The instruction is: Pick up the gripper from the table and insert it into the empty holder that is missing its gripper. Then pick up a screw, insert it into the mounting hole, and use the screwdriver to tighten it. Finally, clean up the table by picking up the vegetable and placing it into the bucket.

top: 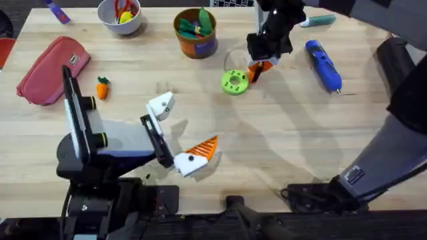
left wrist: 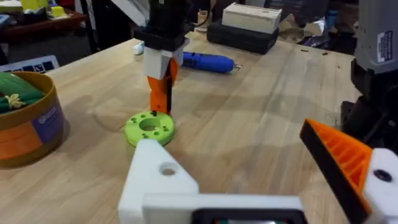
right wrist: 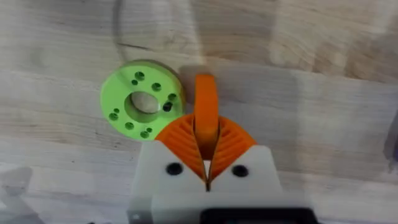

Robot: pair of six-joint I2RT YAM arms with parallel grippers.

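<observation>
The small loose orange plastic finger with a black base [right wrist: 206, 107] is pinched between the two orange pads of the right hand [right wrist: 207, 163]. It hangs just above the wooden bench [top: 287, 133], far and a bit right of the middle, and it sticks straight out past the pads. Its long side points down at the bench. Just beside it, on its left, lies a flat green plastic ring with little holes [top: 234, 82].

The white blocky mount with no finger on it [top: 161, 105] sits on the left hand [top: 177, 134], near and to the left. That hand is wide apart, and its other white mount carries an orange ribbed finger [top: 203, 149]. So the empty mount lies well apart from the held finger, nearer and to the left. I think the right arm must bring the finger over and turn it to line up with the mount.
</observation>
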